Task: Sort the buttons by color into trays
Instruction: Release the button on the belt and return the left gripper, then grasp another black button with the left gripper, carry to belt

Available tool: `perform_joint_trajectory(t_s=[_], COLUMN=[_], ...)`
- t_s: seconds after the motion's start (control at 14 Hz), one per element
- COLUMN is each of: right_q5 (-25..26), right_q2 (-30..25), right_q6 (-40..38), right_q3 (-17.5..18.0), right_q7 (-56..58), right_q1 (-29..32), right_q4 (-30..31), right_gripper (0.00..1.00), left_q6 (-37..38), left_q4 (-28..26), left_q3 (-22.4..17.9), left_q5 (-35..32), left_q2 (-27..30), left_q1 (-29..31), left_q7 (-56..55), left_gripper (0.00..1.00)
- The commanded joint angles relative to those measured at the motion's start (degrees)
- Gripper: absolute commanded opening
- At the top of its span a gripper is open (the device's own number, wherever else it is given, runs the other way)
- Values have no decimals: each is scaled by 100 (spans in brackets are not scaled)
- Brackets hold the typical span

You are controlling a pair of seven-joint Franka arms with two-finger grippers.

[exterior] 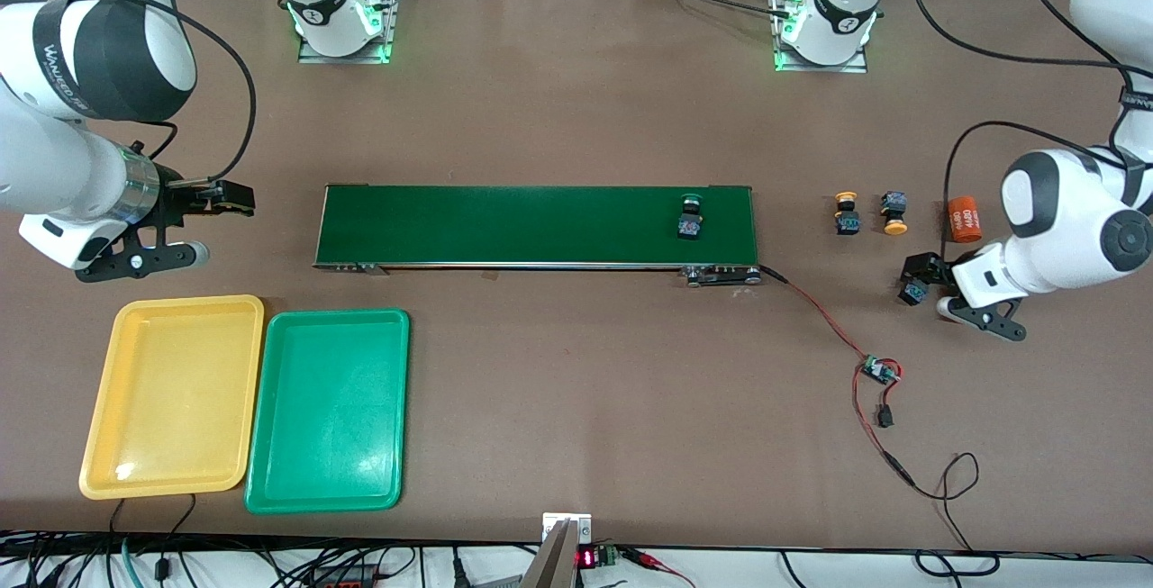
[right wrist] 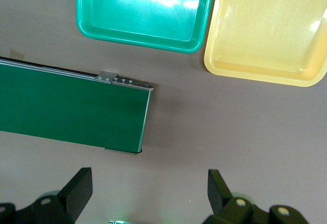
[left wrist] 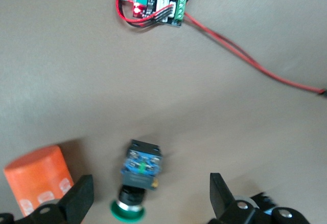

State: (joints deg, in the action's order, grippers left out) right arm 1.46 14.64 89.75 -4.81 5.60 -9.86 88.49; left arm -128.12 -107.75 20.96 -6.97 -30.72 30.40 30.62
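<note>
One green-capped button (exterior: 690, 215) lies on the conveyor belt (exterior: 531, 224) near the belt's end toward the left arm. Two yellow-capped buttons (exterior: 847, 212) (exterior: 894, 212) lie on the table between that end and the left arm. Another green-capped button (exterior: 914, 292) (left wrist: 137, 175) lies on the table, nearer the front camera than the yellow ones. My left gripper (exterior: 928, 293) (left wrist: 150, 184) is open just above it, one finger on each side, apart from it. My right gripper (exterior: 219, 224) (right wrist: 149, 177) waits open and holds nothing, over bare table by the belt's other end. The yellow tray (exterior: 171, 394) (right wrist: 265, 29) and green tray (exterior: 329, 408) (right wrist: 143, 9) lie side by side, with nothing in them.
An orange cylinder (exterior: 964, 219) (left wrist: 38, 175) lies beside the left gripper. A small controller board (exterior: 878, 370) (left wrist: 153, 4) with red and black wires lies nearer the front camera, wired to the conveyor (right wrist: 71, 106). Both trays lie nearer the front camera than the belt.
</note>
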Motion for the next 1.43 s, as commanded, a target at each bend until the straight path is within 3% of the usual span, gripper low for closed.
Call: perform_joint_trajectory(t_s=[0.0,0.14,0.86,0.93,1.0,1.14,1.21,1.36], right_q5=[-84,-84,-93,-93,-128,-391,-392,-383], right_q2=[30,30,100,74,22,-389,-740,-1312], right_q6=[-11,-11,-19,-19,7,557,1057,1840], right_q3=[-11,-20,-38,-38,-29,-38,-38,-46], right_q7=[37,37,37,37,37,55,72,117], right_q1=[37,37,72,124,177,265,292,275], right_q4=[-78,-78,1,88,263,1033,1630,2686], right_gripper=[100,100,100,100,100,100,100,100], left_q6=[-176,-414,-363,-319,-301,-118,-99,-99], left_q4=[263,219,-62,-88,-88,-80,-80,-71], left_q3=[58,58,49,57,58,58,58,57], left_q5=[-286,-585,-603,-603,-603,-595,-595,-603], left_q2=[-346,-478,-663,-646,-620,-550,-523,-444], left_q1=[-17,-8,115,115,115,106,106,98], left_q7=[339,418,937,963,1103,1594,1675,1824], left_gripper=[100,100,100,94,80,34,17,0])
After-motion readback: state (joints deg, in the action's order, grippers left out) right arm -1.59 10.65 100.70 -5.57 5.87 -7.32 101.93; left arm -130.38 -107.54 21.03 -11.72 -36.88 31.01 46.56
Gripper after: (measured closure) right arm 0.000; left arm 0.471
